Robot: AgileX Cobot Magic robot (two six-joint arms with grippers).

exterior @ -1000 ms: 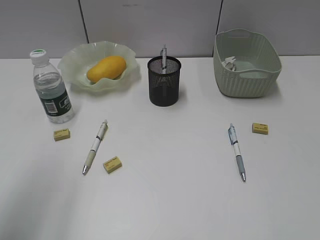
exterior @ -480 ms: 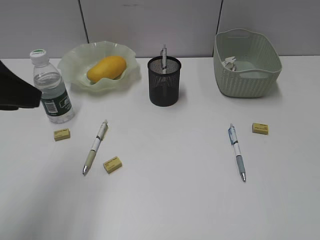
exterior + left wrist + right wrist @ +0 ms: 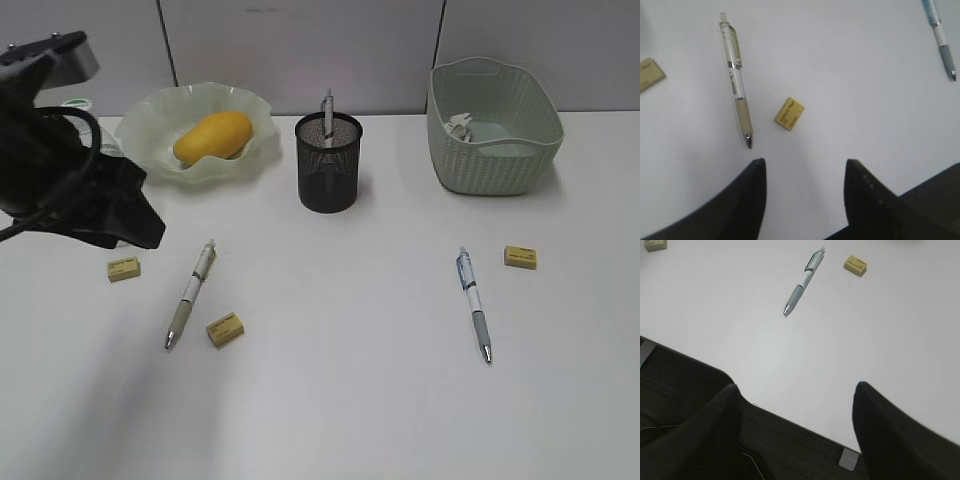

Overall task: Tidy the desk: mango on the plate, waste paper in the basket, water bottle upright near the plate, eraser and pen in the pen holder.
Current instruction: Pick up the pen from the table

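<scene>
The mango [image 3: 213, 136] lies in the plate [image 3: 160, 108]. Waste paper [image 3: 460, 126] sits in the basket [image 3: 495, 150]. The pen holder [image 3: 328, 170] has one pen standing in it. On the desk [image 3: 340, 400] lie a beige-grip pen [image 3: 190, 293], a blue-grip pen [image 3: 474, 303] and three yellow erasers [image 3: 124, 268], [image 3: 226, 329], [image 3: 520, 257]. My left arm [image 3: 70, 190] hides the water bottle except its cap [image 3: 75, 102]. My left gripper [image 3: 805, 167] hangs open and empty, short of the beige-grip pen [image 3: 736, 82] and an eraser [image 3: 789, 113]. My right gripper [image 3: 797, 392] is open and empty over the desk's front edge.
The right wrist view shows the blue-grip pen [image 3: 803, 284] and an eraser [image 3: 855, 265] well ahead of the jaws, with dark floor below the desk edge. A grey partition wall stands behind the desk.
My left arm has come in from the left edge and moved right, now covering the water bottle. Nothing on the desk has moved.
</scene>
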